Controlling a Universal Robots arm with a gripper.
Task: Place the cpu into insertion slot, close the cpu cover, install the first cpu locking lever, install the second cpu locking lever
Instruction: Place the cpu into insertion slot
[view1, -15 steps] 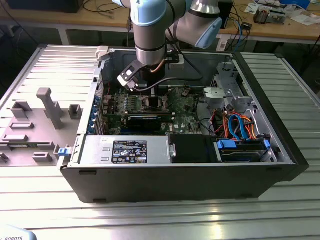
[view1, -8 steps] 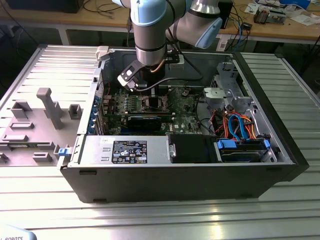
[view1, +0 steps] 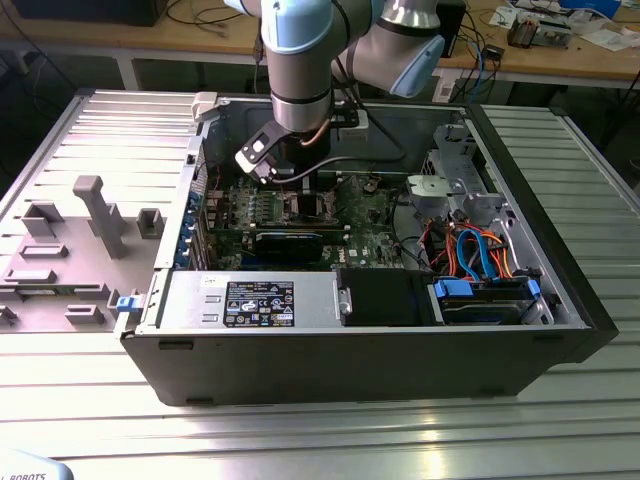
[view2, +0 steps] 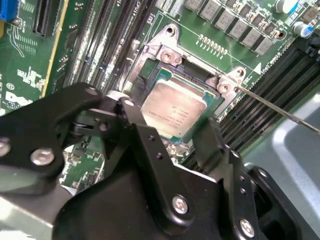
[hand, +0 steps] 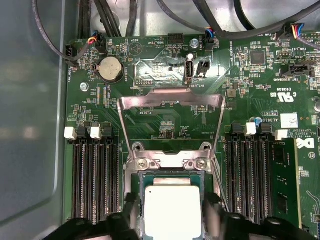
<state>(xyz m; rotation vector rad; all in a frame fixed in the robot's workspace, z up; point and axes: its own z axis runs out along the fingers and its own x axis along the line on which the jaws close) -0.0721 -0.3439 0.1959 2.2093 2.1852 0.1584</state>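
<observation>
The cpu (hand: 172, 212) (view2: 174, 109), a silver-topped square chip, lies flat in the insertion slot (view2: 150, 75) on the green board. My gripper (view2: 170, 127) (hand: 172, 217) straddles it, and the black fingers (view2: 132, 117) hang open on either side of the chip. The cpu cover (hand: 170, 98), a thin silvery frame, stands swung open beyond its hinge (hand: 170, 162). One thin locking lever (view2: 280, 111) sticks out to the side, unlatched. In the exterior view the gripper (view1: 290, 175) is low over the board inside the open computer case (view1: 380, 355).
Long black memory slots (hand: 97, 180) (hand: 245, 175) flank the socket on both sides. Black cables (hand: 150, 15) run across the board's far end. A grey power supply (view1: 250, 302), a drive bay (view1: 480, 300) and coloured cables (view1: 470, 250) crowd the case.
</observation>
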